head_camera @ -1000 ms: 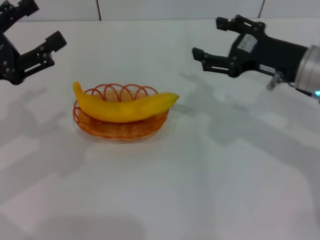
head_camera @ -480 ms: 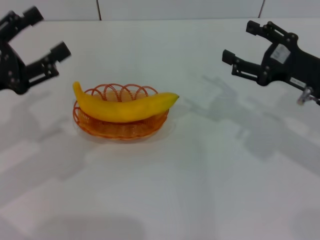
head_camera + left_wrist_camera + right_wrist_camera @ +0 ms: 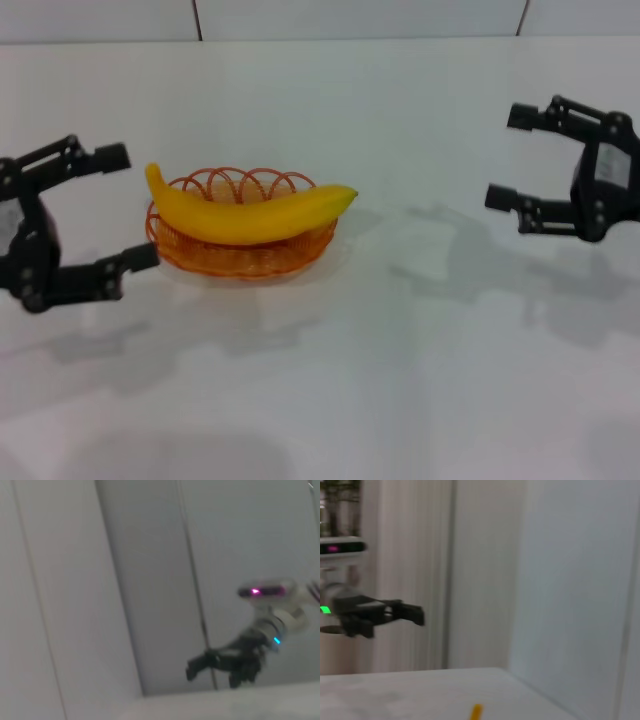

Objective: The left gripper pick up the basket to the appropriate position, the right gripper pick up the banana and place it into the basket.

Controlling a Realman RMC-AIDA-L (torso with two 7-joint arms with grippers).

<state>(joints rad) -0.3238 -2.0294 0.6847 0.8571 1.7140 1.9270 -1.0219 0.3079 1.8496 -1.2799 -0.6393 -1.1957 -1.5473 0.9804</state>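
Note:
The yellow banana lies across the orange wire basket on the white table, left of centre in the head view. Its tip also shows in the right wrist view. My left gripper is open and empty, just left of the basket, one fingertip close to its rim. It also shows far off in the right wrist view. My right gripper is open and empty at the right, well apart from the basket. It also shows far off in the left wrist view.
The white table stretches in front and to the right of the basket. A pale panelled wall runs along the table's far edge.
Both arms have drawn back toward me, the left one also lower. The left gripper came down beside the basket; the right gripper moved right, away from it. Banana and basket have not moved.

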